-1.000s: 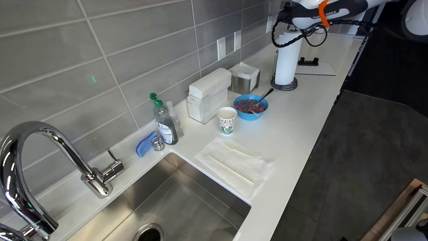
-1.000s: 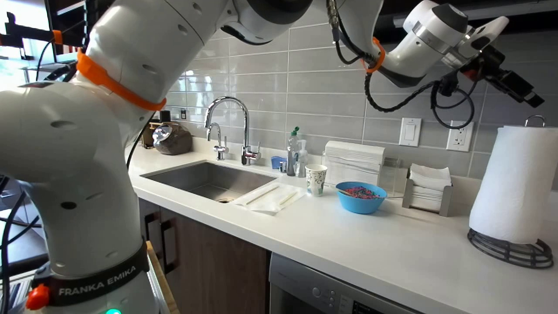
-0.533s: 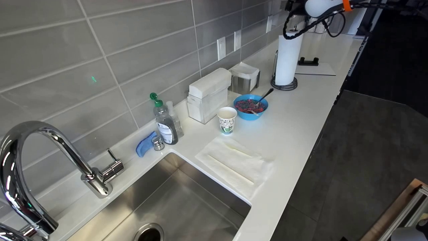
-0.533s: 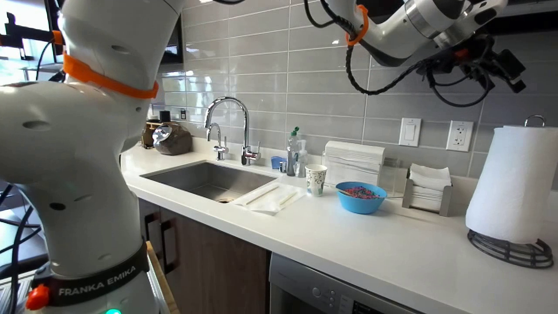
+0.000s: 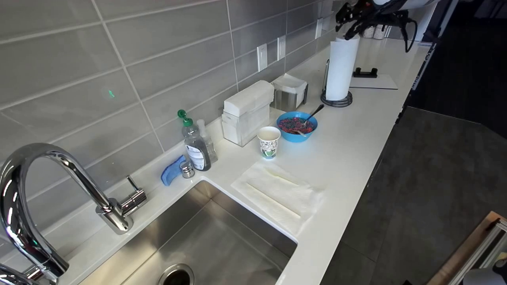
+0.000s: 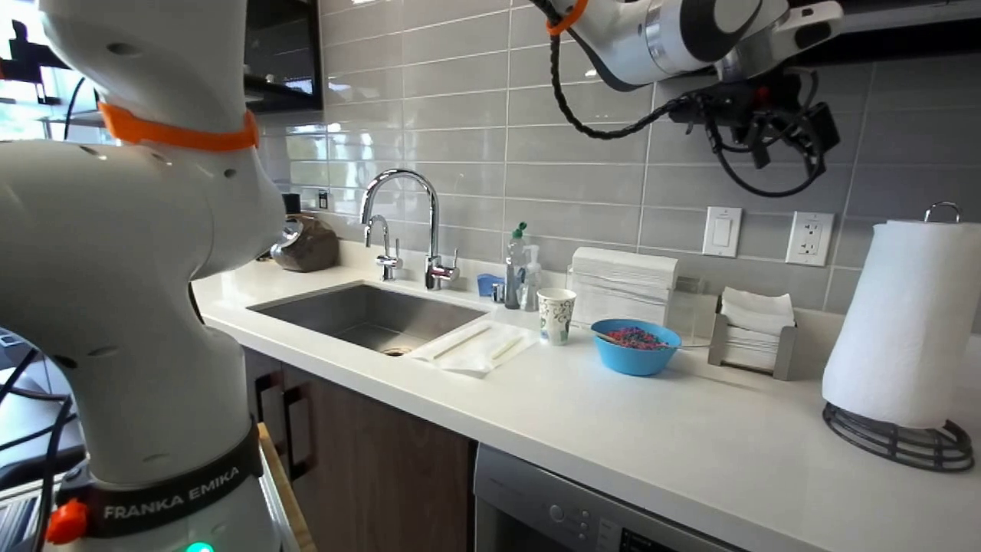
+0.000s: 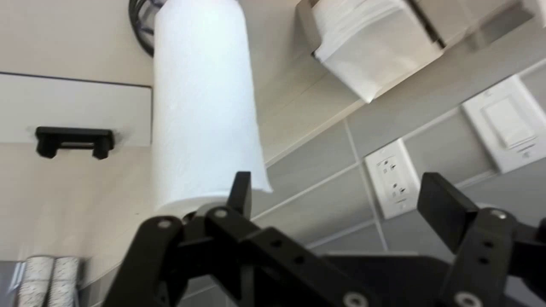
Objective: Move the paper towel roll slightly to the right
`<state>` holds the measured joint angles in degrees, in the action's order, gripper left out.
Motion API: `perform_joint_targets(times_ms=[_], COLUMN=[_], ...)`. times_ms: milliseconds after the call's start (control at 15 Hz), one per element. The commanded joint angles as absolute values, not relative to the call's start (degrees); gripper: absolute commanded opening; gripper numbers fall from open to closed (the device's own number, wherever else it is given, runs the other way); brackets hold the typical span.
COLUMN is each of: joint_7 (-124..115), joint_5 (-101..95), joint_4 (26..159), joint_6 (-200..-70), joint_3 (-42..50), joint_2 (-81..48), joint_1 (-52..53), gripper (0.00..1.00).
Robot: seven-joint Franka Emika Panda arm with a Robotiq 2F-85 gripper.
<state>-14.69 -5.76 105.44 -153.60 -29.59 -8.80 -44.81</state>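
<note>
The paper towel roll [image 6: 908, 330] stands upright on its wire holder [image 6: 889, 443] at the countertop's [image 6: 736, 437] right, below and right of the gripper [image 7: 335, 192] in an exterior view — fingers [image 7: 241, 196] spread, gripping nothing. Likely next: travel right, then down to straddle it.
</note>
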Motion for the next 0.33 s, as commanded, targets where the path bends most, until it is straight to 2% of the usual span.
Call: perform_joint_targets(times_ms=[0,67,133,267], joint_7=[0.98,5.30,-0.29,3.52], joint_5=[9.94,14.36,9.69,13.29], joint_4=[114.08,114.84,111.38,113.16], joint_6=[-151.63,-150.12,-152.39,-151.48], joint_3=[-43.41,-45.80,-30.02,-33.41], joint_2=[-2.61,-1.66,-4.24,-2.86], joint_1=[-55.50,-56.73,-42.00,-43.86], gripper=[1.00,1.00,1.00,1.00])
